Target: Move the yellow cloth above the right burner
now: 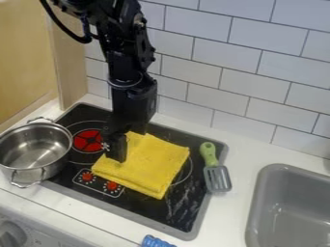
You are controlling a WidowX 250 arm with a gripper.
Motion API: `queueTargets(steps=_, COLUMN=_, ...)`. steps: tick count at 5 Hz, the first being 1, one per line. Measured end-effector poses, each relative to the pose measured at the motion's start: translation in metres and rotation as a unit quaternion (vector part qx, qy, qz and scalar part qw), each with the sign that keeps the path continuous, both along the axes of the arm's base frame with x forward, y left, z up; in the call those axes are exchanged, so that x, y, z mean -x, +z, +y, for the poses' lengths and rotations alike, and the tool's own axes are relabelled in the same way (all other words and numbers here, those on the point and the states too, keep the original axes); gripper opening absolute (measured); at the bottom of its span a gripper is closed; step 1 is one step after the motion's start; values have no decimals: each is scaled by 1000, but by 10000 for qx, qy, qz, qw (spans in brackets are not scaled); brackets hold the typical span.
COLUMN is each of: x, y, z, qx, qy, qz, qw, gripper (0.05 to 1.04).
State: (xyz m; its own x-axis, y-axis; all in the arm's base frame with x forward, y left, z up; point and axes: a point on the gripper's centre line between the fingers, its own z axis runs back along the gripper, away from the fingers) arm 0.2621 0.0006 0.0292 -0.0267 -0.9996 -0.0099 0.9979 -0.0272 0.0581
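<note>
Beneath the tool, the yellow cloth.

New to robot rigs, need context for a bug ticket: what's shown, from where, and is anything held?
There's one picture, from a fixed camera looking down at a slant. The black machine entering from the top is a robot arm. Its gripper is down at the left part of a folded yellow cloth; whether it holds the cloth, I can't tell. The cloth lies on a black stovetop, partly covering the right burner's ring. A metal pot stands at the left, a green-handled spatula lies at the stovetop's right edge, and a grey sink is farther right.
</note>
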Motion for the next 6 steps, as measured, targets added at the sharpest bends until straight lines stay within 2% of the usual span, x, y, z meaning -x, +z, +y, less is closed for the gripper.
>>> queueTargets(steps=1, x=11, y=-10, z=0, qx=15, qy=1, qz=238, qw=9997, gripper=1000)
queueTargets(steps=2, x=19, y=-25, z=-4, qx=147, qy=-15, qz=689, qw=9975, gripper=1000)
queueTargets(steps=6, x=-14, y=-34, z=-8, qx=291, qy=-39, qz=683, qw=9972, gripper=1000)
